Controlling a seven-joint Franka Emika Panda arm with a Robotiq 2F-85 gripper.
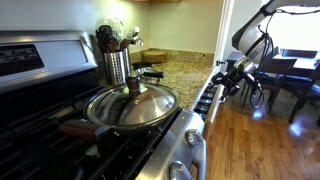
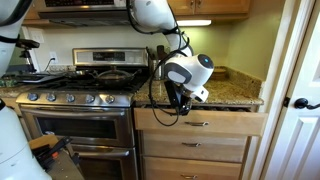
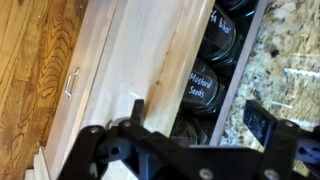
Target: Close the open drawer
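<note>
1. Your gripper has its fingers released and spread wide, grasping nothing.
2. In the wrist view one finger sits out past the drawer front, on the side away from the granite countertop. The other finger hangs over the countertop's edge, so the drawer's top edge lies between them. You cannot tell from this view whether either finger touches the wood.
3. The drawer is just below the countertop and pulled out from under it. Its plain light-wood front stands clear of the stone edge.
4. Rows of dark spice jars show in the gap between the drawer front and the countertop. One lid reads "Mustard Seeds".
5. In both exterior views the gripper hovers at the countertop's front edge, directly above the drawer.
6. In an exterior view the open drawer juts from the countertop over the wood floor.
7. Beside the countertop stands the stove, carrying a lidded pan. A metal utensil holder sits on the countertop near it.
</note>
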